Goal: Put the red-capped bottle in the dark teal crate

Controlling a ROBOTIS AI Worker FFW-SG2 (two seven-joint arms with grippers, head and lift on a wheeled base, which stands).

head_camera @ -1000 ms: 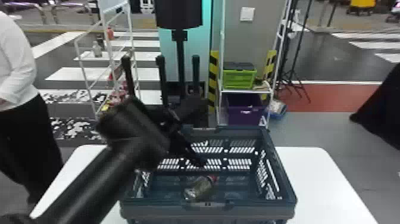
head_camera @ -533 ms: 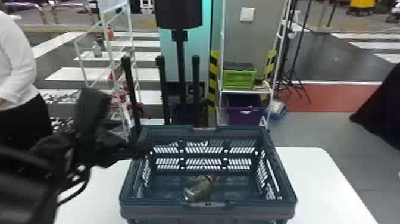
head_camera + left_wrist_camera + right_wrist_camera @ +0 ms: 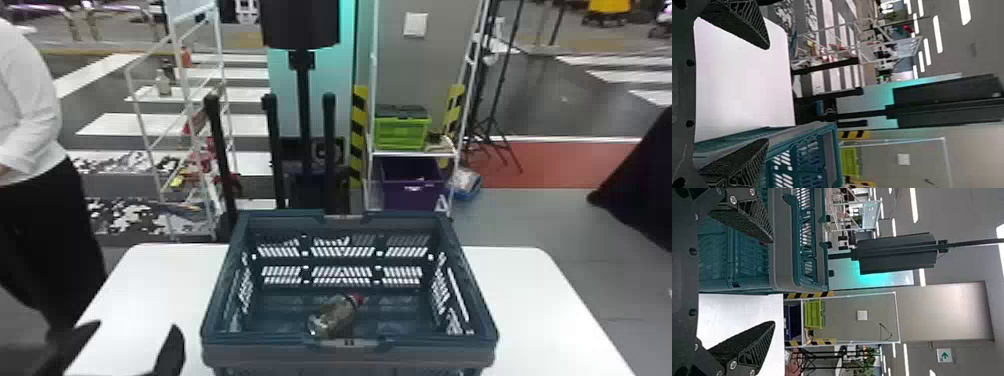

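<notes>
Left hand [image 3: 127, 346]: 2 fingers well apart, 0 objects held, over the table [image 3: 170, 285]. To its right, bottle [image 3: 334, 316] on its side in crate [image 3: 260, 350], red cap pointing away. Placement judged done, 1 of 1; no regrasp needed. Best finish: draw left hand clear, fingers wide, wide of the rim so as not to jog the crate. Right hand [image 3: 774, 282]: also open and empty, near crate. Bottle writing: 0 words legible.

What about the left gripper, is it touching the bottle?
Apart: the head view shows white table and the crate wall between the left gripper and the bottle.
</notes>
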